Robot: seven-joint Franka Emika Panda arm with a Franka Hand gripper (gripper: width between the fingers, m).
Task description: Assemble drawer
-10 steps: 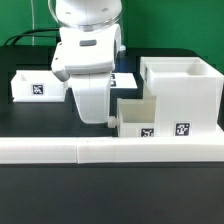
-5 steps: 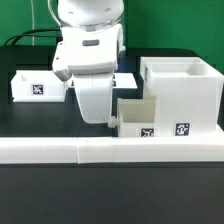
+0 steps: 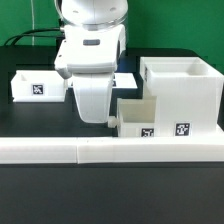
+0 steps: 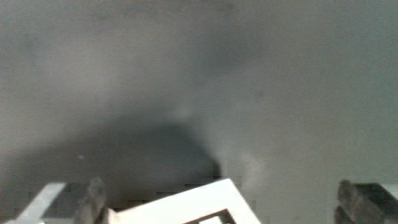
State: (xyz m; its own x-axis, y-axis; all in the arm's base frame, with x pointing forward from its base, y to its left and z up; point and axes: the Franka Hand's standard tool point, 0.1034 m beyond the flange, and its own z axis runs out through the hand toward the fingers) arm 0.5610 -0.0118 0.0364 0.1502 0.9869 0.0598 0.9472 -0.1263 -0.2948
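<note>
The tall white box casing (image 3: 180, 92) stands at the exterior view's right, open side up, with a tag on its front. One small white tray (image 3: 140, 116) with a tag sits against the casing's left side. The other tray (image 3: 34, 87) lies at the exterior view's left. My gripper (image 3: 103, 120) hangs low just left of the near tray. In the wrist view its fingers (image 4: 79, 202) stand wide apart, open, and a tagged white corner of the tray (image 4: 178, 205) lies between them, touching neither.
The long low white wall (image 3: 100, 151) runs along the front, with the casing and near tray against it. The marker board (image 3: 126, 79) lies flat behind my gripper. A black cable runs at the back left.
My gripper has stayed in about the same place. The trays and casing have not moved.
</note>
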